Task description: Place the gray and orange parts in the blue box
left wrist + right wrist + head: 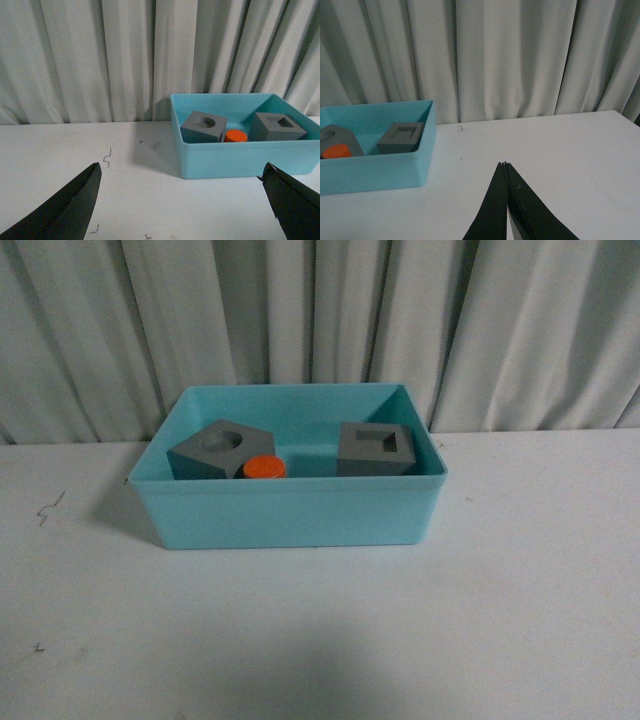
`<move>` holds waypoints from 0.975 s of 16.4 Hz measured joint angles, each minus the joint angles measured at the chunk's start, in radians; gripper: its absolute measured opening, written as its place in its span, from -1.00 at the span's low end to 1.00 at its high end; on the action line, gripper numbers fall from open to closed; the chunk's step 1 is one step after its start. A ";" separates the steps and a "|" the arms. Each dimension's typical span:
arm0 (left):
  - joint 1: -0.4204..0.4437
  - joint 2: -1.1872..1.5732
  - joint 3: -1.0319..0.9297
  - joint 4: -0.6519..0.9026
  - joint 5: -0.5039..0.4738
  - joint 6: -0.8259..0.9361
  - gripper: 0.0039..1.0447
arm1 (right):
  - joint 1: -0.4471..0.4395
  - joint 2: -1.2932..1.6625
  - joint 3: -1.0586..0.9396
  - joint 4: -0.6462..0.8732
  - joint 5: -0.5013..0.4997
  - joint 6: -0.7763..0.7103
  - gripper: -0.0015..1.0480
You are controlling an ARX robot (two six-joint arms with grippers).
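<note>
The blue box (pixel 290 515) stands on the white table in front of the curtain. Inside it lie a gray cube with a round recess (pixel 218 448), a gray cube with a square recess (pixel 375 448) and an orange cylinder (pixel 265 468) beside the first cube. Neither arm shows in the front view. In the left wrist view the box (pixel 235 160) holds the same cubes (pixel 202 126) (pixel 276 126) and cylinder (pixel 235 135); my left gripper (pixel 181 171) is open, short of the box, holding nothing. My right gripper (pixel 505 163) is shut and empty over bare table, to the right of the box (pixel 375 172).
A pale pleated curtain (pixel 320 320) hangs close behind the table. Small dark marks (pixel 106 159) dot the tabletop left of the box. The table's far right corner (pixel 620 112) shows in the right wrist view.
</note>
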 joint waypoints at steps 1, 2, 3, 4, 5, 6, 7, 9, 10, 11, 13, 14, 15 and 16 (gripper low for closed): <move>0.000 0.000 0.000 0.000 0.000 0.000 0.88 | -0.007 -0.013 -0.003 -0.006 -0.006 0.000 -0.96; 0.000 0.000 0.000 0.000 0.000 0.000 0.88 | -0.013 -0.023 -0.005 -0.013 -0.013 0.000 -0.96; 0.000 0.000 0.000 0.000 0.000 0.000 0.88 | -0.016 -0.028 -0.005 -0.018 -0.017 0.000 -0.96; 0.000 0.000 0.000 0.000 0.000 0.000 0.88 | -0.028 -0.045 -0.008 -0.033 -0.032 0.000 -0.96; 0.000 0.000 0.000 0.000 0.000 0.000 0.88 | -0.040 -0.064 -0.012 -0.050 -0.043 0.000 -0.96; 0.000 0.000 0.000 0.000 0.000 0.000 0.88 | -0.053 -0.087 -0.020 -0.065 -0.055 0.000 -0.96; 0.000 0.000 0.000 0.000 0.000 0.000 0.88 | -0.073 -0.095 -0.046 -0.024 -0.079 0.000 -0.96; 0.000 0.000 0.000 0.000 0.000 0.000 0.88 | -0.172 -0.130 -0.047 -0.074 -0.161 -0.001 -0.96; 0.000 0.000 0.000 0.000 0.000 0.000 0.88 | -0.182 -0.166 -0.047 -0.103 -0.166 -0.001 -0.96; 0.000 0.000 0.000 0.000 0.000 0.000 0.88 | -0.180 -0.183 -0.047 -0.113 -0.180 -0.002 -0.96; 0.000 0.000 0.000 0.000 0.000 0.000 0.88 | -0.175 -0.225 -0.047 -0.166 -0.181 -0.001 -0.96; 0.000 0.000 0.000 0.000 0.000 0.000 0.88 | -0.175 -0.249 -0.047 -0.182 -0.181 -0.002 -0.96; 0.000 0.000 0.000 0.000 0.000 0.000 0.88 | -0.175 -0.268 -0.047 -0.205 -0.181 -0.002 -0.96; 0.000 0.000 0.000 0.000 0.000 0.000 0.88 | -0.175 -0.286 -0.047 -0.220 -0.181 -0.002 -0.96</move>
